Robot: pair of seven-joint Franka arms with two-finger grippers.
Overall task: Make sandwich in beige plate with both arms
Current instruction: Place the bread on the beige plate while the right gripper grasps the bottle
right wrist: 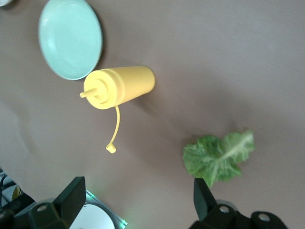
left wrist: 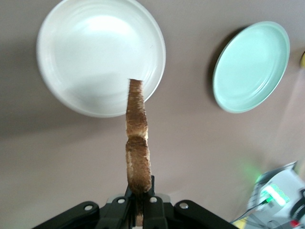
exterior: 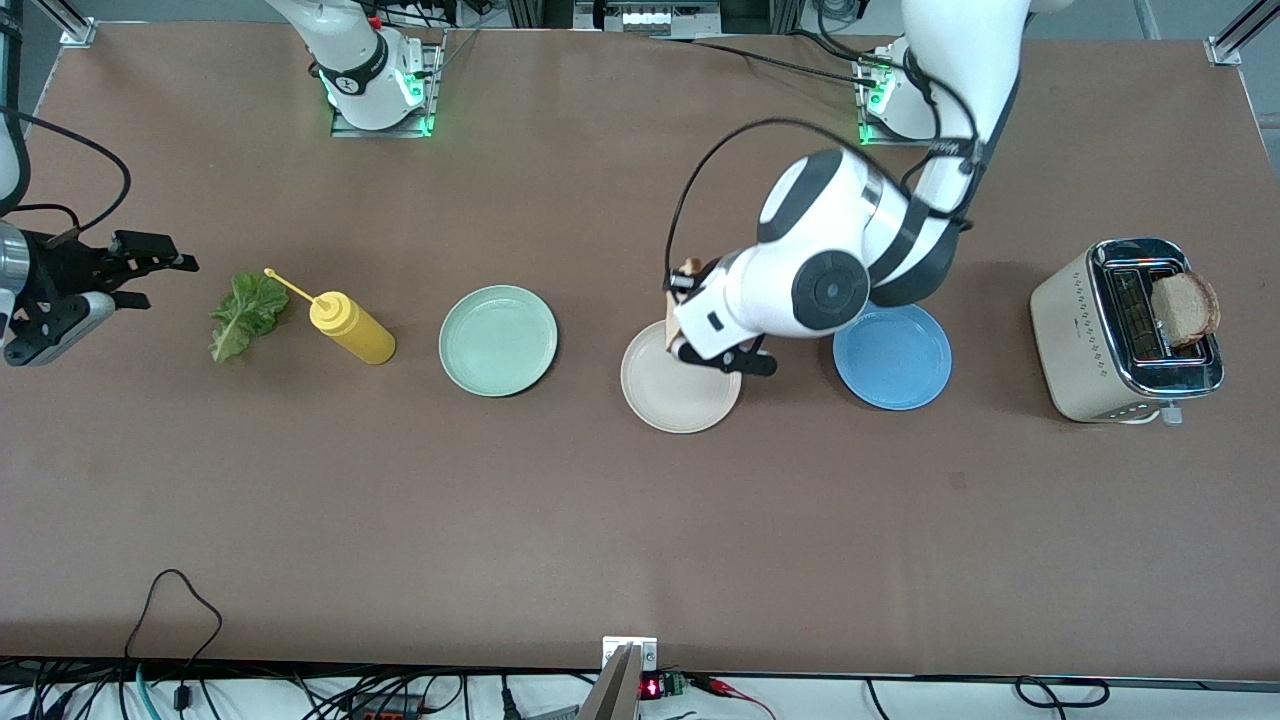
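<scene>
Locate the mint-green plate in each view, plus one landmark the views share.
Front view: mint-green plate lies between the yellow squeeze bottle and the beige plate.
Left wrist view: mint-green plate beside the beige plate.
Right wrist view: mint-green plate next to the bottle.
Shared landmark: the mint-green plate itself.

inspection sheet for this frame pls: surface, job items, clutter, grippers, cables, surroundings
Surface: brown table, no spills seen.
Job's things: beige plate bare; one bread slice held on edge over it; second slice in toaster; lettuce beside yellow bottle.
Clutter: green plate, blue plate, both bare.
Grippers: left gripper shut on bread; right gripper open, waiting near lettuce.
Cables: loop at table's near edge.
Surroundings: nothing seen.
</scene>
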